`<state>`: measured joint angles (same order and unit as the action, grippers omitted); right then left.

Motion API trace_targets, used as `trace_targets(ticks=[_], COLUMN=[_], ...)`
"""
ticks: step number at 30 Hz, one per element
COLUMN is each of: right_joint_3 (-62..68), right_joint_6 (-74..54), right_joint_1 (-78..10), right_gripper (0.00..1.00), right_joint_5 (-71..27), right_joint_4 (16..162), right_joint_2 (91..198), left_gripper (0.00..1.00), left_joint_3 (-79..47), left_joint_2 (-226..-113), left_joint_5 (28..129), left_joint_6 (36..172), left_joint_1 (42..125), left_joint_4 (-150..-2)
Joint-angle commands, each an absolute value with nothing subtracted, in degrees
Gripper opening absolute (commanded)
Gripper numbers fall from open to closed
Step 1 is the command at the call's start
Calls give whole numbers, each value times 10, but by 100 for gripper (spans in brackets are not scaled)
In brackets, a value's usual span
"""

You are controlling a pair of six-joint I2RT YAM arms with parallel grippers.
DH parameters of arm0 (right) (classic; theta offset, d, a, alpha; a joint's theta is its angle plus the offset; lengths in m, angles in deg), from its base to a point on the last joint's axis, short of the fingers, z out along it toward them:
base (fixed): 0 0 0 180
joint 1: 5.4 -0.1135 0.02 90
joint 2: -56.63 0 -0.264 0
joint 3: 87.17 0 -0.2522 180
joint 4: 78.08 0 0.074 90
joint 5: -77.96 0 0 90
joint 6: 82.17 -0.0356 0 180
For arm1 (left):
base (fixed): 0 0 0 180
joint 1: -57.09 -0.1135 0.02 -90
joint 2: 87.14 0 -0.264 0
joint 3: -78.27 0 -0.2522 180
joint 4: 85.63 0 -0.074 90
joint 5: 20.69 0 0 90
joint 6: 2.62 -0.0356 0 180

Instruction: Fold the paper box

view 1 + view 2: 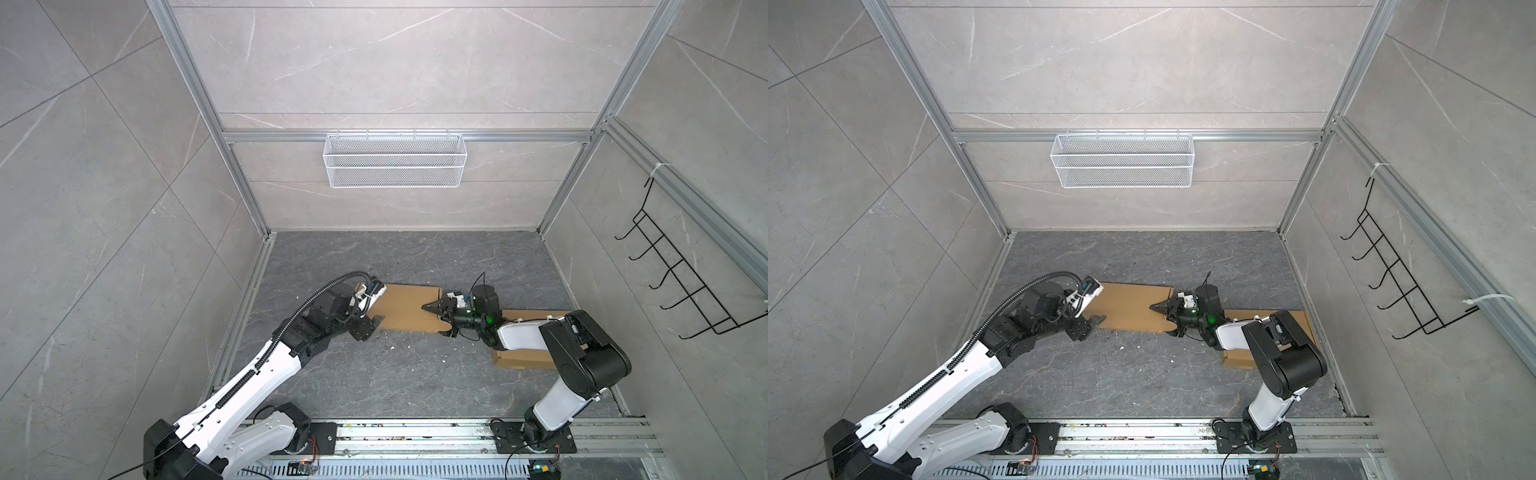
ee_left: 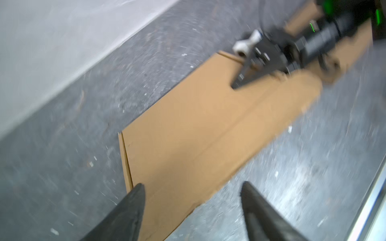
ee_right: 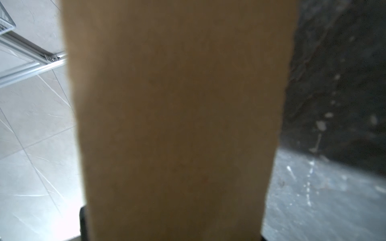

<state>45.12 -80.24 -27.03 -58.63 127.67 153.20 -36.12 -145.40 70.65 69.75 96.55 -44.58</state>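
Your left gripper (image 2: 192, 184), fingers apart, sits at the left end of the flattened cardboard box (image 2: 198, 129). Its length runs toward the right gripper (image 1: 434, 320), whose jaws straddle cardboard; I cannot tell if they are clamped.

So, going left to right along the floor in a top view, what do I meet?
The left gripper → flat cardboard sheet → right gripper → more cardboard → black hook rack on the side wall.
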Motion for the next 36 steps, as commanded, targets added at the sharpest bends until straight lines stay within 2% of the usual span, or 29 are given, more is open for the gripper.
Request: trace_targets(ticks=[1,4,6,17,24,29,36], right_joint_3=[445,450,451,470,483,523,544], right_joint_6=[-867,-896,-909,-1000,-1046,-1131,-1171], right_joint_1=[-272,-272,-272,-276,-285,-307,-339], right_gripper=[55,55,54,51,49,46,44], right_joint_5=[-600,-603,-609,-637,-644,-625,-593], right_joint_4=[1257,1246,1232,1215,1228,1315,1330], right_joint_2=[1515,1504,1497,1450,1430,1430,1429], left_gripper=[86,91,99,100,99,98,97], left_joint_3=[-361,-356,-350,-311,-303,-283,-263], left_joint_2=[-1444,-1465,-1485,-1576,-1580,-1586,-1601], left_joint_5=[678,664,656,614,609,610,632], left_joint_6=[550,489,450,331,300,287,283], left_joint_1=[998,1018,1024,1024,1028,1028,1028], left_joint_4=[-416,-412,-413,-450,-441,-409,-391])
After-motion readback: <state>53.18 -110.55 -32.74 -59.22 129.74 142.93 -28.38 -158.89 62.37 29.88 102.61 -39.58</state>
